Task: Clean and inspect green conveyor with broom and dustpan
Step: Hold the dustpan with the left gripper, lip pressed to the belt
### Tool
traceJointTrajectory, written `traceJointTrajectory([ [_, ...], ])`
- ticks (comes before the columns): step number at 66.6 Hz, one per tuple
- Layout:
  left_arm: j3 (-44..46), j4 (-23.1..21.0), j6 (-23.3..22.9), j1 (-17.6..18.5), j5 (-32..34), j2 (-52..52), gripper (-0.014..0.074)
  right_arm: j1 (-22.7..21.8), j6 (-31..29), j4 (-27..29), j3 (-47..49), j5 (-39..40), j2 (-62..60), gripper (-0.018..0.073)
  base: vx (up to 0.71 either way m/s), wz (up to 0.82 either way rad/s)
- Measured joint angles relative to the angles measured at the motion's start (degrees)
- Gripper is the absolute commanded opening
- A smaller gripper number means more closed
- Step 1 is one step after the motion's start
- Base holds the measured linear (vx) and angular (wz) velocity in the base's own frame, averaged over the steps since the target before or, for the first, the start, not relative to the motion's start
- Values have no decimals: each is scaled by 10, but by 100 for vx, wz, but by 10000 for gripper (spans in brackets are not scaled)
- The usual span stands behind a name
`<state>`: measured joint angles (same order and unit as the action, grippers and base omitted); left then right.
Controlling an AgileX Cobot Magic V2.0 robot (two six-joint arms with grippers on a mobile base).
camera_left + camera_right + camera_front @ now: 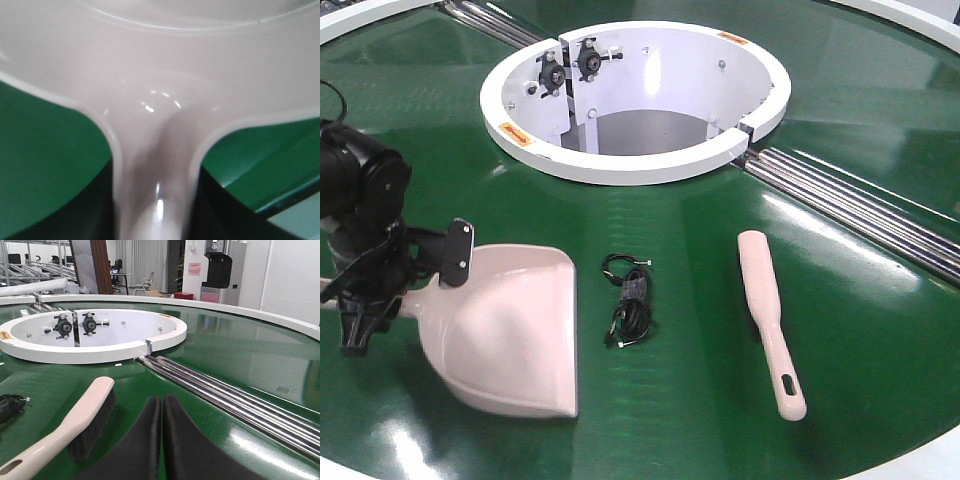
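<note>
Lying near the left of the near edge of the green conveyor, the dustpan had its handle running left and its flat lip facing right, toward a small black cable bundle. The broom lay right of the bundle and apart from it. Its head pointed toward the chrome rails and its hang-hole end toward the near edge. Both were glossy pale pink.

The left wrist view showed the handle joining the pan, with the left gripper clamped on it, dark fingers against either side. Only the right wrist view showed the broom's black bristles and the right gripper, which hung just beside the broom with its jaws pressed together and holding nothing. The white ring sat farther back.
</note>
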<state>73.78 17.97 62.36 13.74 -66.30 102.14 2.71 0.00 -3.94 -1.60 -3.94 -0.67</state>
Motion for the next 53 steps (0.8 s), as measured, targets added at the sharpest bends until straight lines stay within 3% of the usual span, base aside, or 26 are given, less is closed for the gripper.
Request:
traceJointTrajectory([
  [16, 75, -24, -5, 0, -9, 6, -8, 0, 0, 0, 0, 0, 0, -8, 0, 0],
  [53, 77, -26, 12, 5, -33, 62, -8, 0, 0, 0, 0, 0, 0, -8, 0, 0],
])
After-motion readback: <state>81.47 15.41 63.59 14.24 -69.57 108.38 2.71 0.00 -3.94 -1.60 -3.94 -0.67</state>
